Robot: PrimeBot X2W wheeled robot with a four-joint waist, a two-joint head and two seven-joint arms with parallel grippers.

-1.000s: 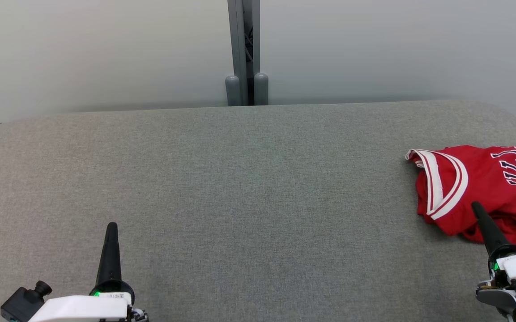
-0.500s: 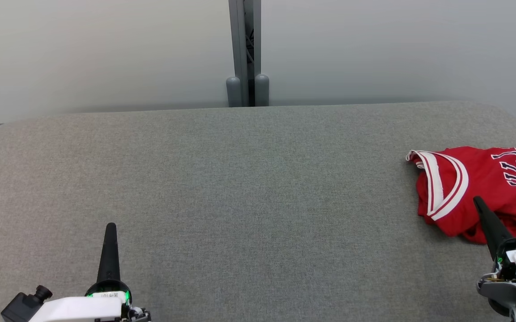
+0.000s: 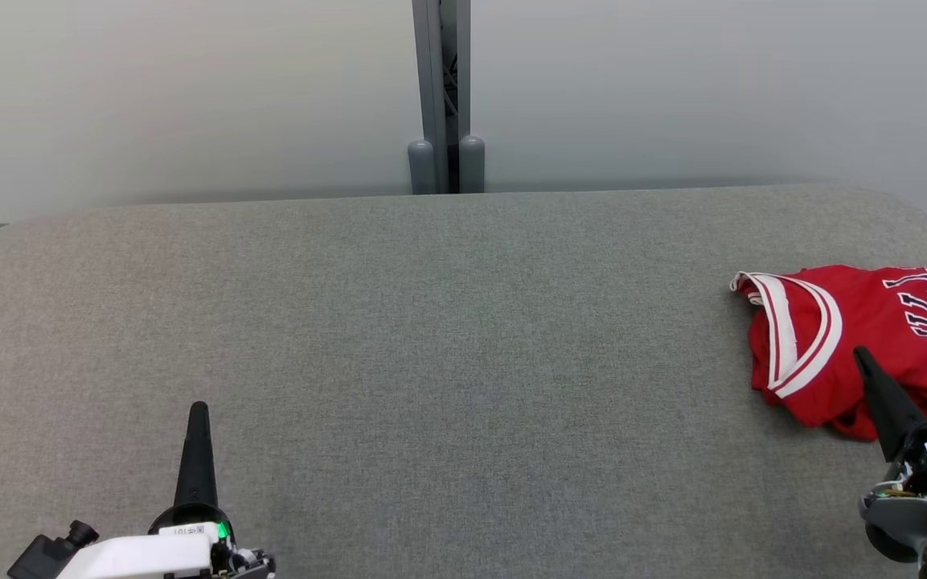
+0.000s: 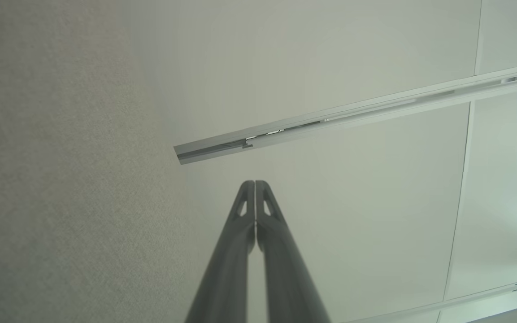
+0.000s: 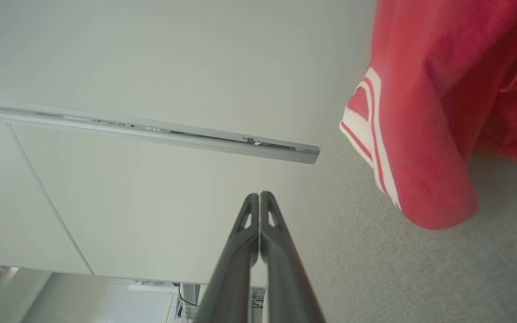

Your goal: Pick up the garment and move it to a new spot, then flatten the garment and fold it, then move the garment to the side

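Observation:
The garment is a bright red jersey with red-white striped trim and dark white-outlined lettering, lying crumpled at the right end of the grey table; its right part runs out of the head view. In the right wrist view the garment fills the upper right. My right gripper is shut, its tip in front of the garment's near edge in the head view, holding nothing; its fingers meet in the right wrist view. My left gripper is shut at the lower left over bare table, its fingers pressed together.
A pale wall with a grey vertical post stands behind the table's far edge. The table's corners are rounded, and its right edge lies close to the garment.
My right gripper has drifted slightly right and farther in along the garment's near edge. The left gripper has stayed in place. The head view has shifted a little.

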